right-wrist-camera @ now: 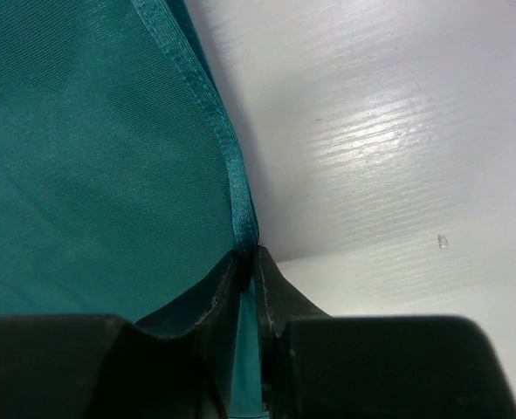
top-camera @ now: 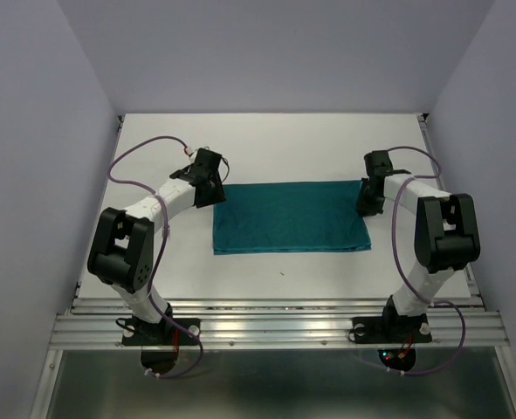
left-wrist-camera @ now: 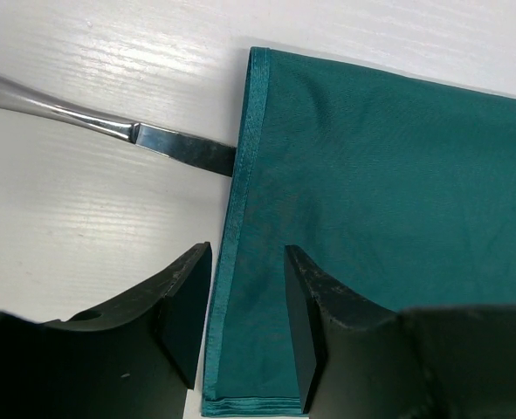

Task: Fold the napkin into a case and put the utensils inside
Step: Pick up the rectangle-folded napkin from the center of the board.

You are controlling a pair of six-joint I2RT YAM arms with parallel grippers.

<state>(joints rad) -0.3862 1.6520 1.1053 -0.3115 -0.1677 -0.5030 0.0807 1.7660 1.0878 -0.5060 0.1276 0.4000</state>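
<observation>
Robot lab booth: plain walls, alu rail, white table.

The napkin is seen in a plain teal, unpatterned, with a slight sheen. Its hem is shown as a narrow band of a somewhat brighter teal. The table is finished in white, and faint streaks like wood grain are seen across it in the wrist views. A utensil is rendered in polished silver, darkened by reflections toward the cloth. The left gripper and the right gripper are coloured black. The arms are clad in white with black joints, and purple cables are looped along them. The surrounding walls are coloured a pale lilac-grey.
</observation>
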